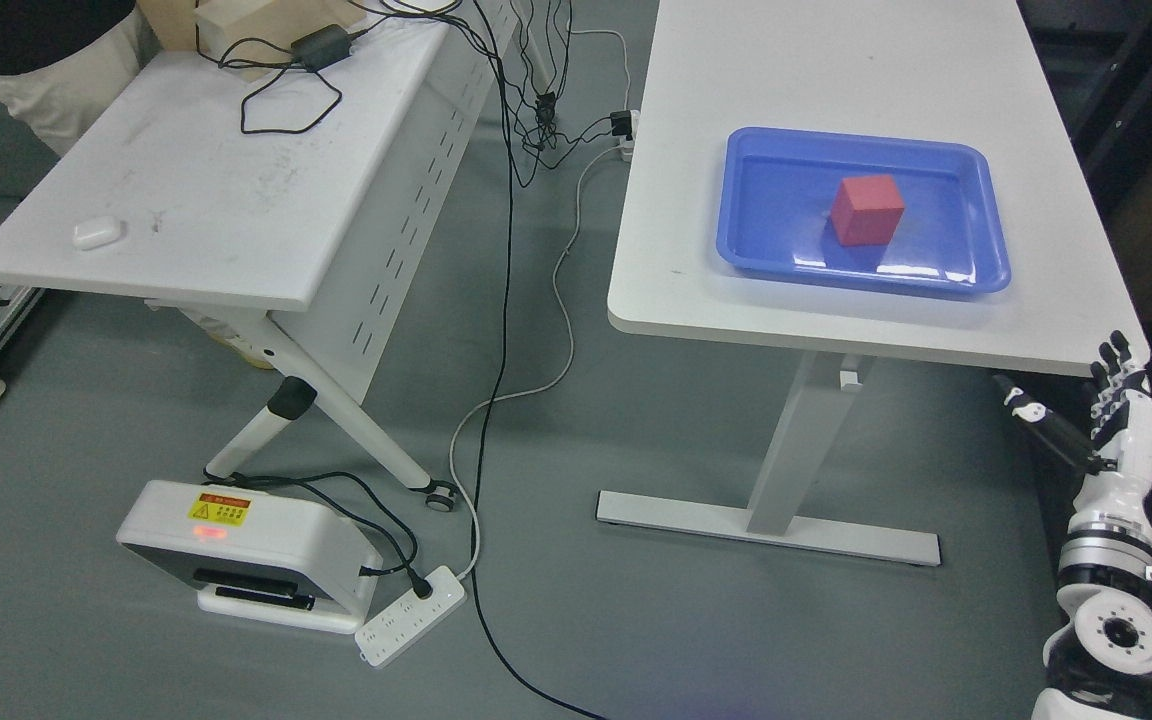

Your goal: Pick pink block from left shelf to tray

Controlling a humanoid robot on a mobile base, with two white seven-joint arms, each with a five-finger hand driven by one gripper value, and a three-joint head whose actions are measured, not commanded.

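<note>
A pink-red block sits inside the blue tray, near its middle, on the right white table. My right hand hangs low at the far right, below the table's front corner, well away from the tray. Its fingers are straight and spread, holding nothing. The left arm does not show.
A second white table stands at the left with a small white case, a black adapter and cables. On the floor lie a white device, a power strip and trailing cables. A person stands at the top left.
</note>
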